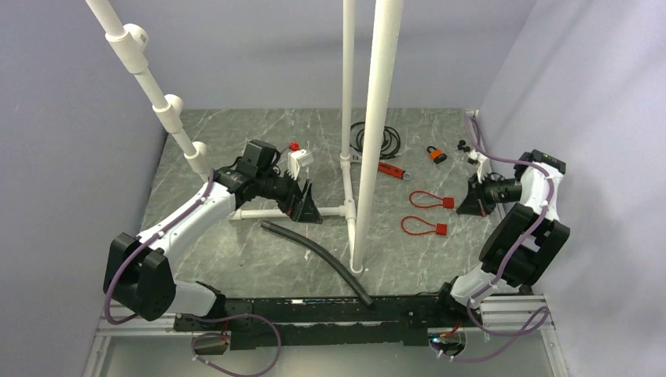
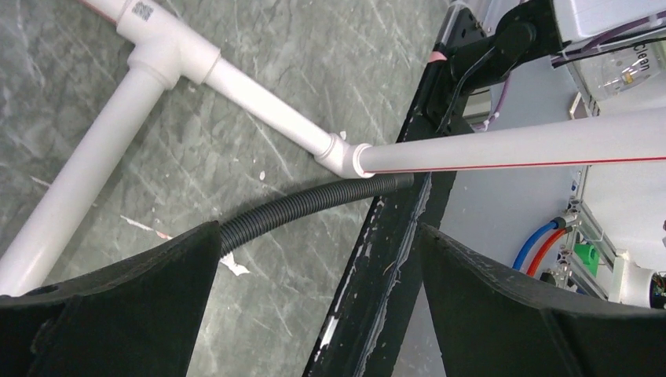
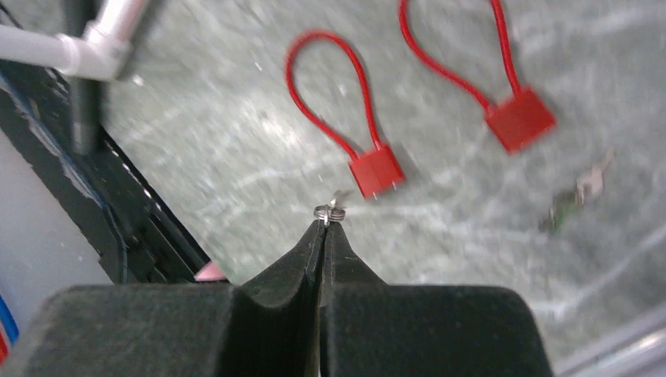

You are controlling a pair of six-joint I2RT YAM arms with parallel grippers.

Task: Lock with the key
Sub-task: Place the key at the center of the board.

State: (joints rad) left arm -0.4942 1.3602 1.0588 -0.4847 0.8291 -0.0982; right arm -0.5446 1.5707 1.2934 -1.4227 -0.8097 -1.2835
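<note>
Your right gripper [image 3: 322, 229] pinches the key ring [image 3: 330, 210] at its tips, with the padlock [image 1: 437, 154] farther left. Your left gripper [image 2: 318, 236] gapes, empty.

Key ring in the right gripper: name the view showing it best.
Right wrist view: the key ring shows close up, pinched in the shut right gripper. From above it is too small to see. The left wrist view misses it.

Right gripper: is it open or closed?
Closed: the right gripper has fingers pressed together, no gap, pinching a small key ring at the tips.
</note>
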